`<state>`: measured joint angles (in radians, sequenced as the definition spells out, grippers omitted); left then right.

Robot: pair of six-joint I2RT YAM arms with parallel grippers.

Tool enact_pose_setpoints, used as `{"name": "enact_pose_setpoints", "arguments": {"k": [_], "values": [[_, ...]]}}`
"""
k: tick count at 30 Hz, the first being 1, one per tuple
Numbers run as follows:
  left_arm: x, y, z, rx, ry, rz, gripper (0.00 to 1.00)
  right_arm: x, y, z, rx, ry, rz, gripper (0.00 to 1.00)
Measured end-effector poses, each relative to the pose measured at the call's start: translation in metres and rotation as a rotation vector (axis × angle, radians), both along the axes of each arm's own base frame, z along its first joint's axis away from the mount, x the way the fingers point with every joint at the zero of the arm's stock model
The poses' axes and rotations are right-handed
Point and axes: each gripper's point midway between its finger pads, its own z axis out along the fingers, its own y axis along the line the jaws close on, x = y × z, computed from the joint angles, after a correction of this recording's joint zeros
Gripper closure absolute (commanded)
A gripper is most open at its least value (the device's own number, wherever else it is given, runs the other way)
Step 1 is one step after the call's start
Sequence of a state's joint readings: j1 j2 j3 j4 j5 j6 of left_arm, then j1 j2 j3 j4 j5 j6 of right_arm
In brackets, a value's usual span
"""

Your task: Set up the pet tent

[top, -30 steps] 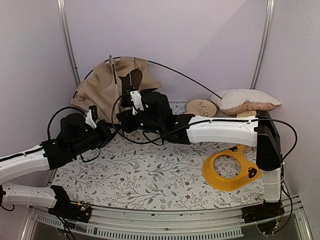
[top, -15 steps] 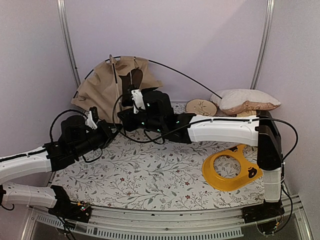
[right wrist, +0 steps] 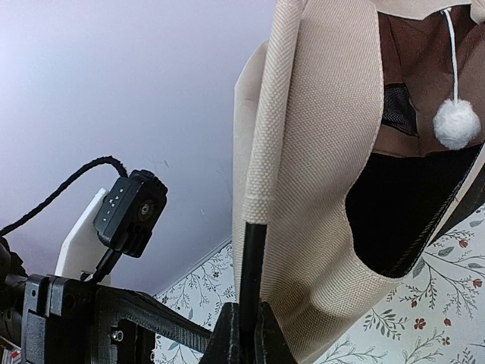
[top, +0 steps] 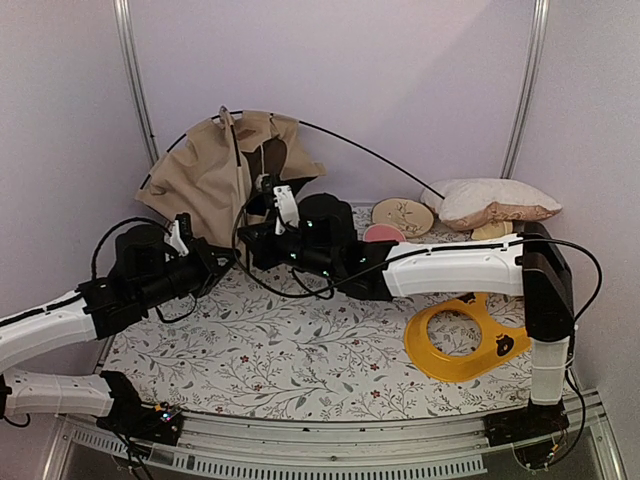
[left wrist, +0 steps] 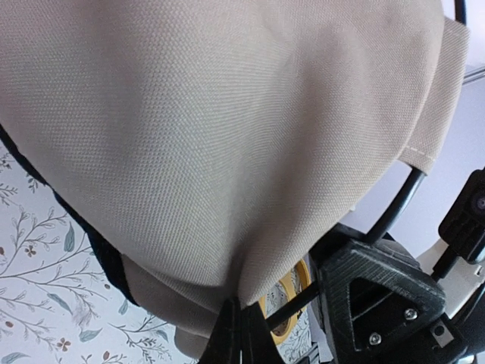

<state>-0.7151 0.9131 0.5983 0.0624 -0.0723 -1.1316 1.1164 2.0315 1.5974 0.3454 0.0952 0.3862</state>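
At far left, pinching the tan fabric pet tent in the left pincer, its thin black pole in the right pincer.

Light is soft, even and fairly bright in all three views. From above, only faint shadows lie on the floral cloth under the arms.

Just above the left gripper, the pet tent weave is crisp, darkening toward the near-black fingers.

Above the right gripper, the pole's tan sleeve is well lit against the bright wall. To its right the tent's opening is in deep shadow, and the pom-pom is sharp and almost blown white.
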Motion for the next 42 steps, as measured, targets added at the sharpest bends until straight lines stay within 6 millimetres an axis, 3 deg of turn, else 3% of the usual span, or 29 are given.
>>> {"name": "enact_pose_setpoints", "arguments": {"k": [3,7,13,22,25,30,36,42], "values": [[0.0,0.001,0.0,0.006,0.001,-0.012,1.0,-0.001,-0.001,0.001,-0.001,0.01,0.01,0.97],[-0.007,0.005,0.0,0.001,-0.005,-0.024,1.0,-0.005,0.003,0.005,-0.029,0.041,0.066,0.83],[-0.011,0.017,0.018,-0.035,-0.065,0.002,1.0,-0.004,0.001,0.016,-0.075,0.076,0.152,0.63],[-0.006,0.014,0.018,-0.028,-0.074,0.0,1.0,-0.018,-0.007,-0.018,-0.212,0.179,0.233,0.62],[-0.005,0.012,0.018,-0.03,-0.073,-0.004,1.0,-0.023,-0.01,-0.021,-0.236,0.193,0.237,0.61],[-0.005,0.011,0.018,-0.028,-0.075,-0.009,1.0,-0.033,-0.018,-0.013,-0.247,0.177,0.242,0.56],[-0.003,0.009,0.016,-0.015,-0.077,-0.015,1.0,-0.04,-0.017,-0.009,-0.251,0.16,0.244,0.58],[-0.003,0.008,0.016,0.002,-0.084,-0.023,1.0,-0.027,-0.007,0.017,-0.225,0.118,0.203,0.64]]}}
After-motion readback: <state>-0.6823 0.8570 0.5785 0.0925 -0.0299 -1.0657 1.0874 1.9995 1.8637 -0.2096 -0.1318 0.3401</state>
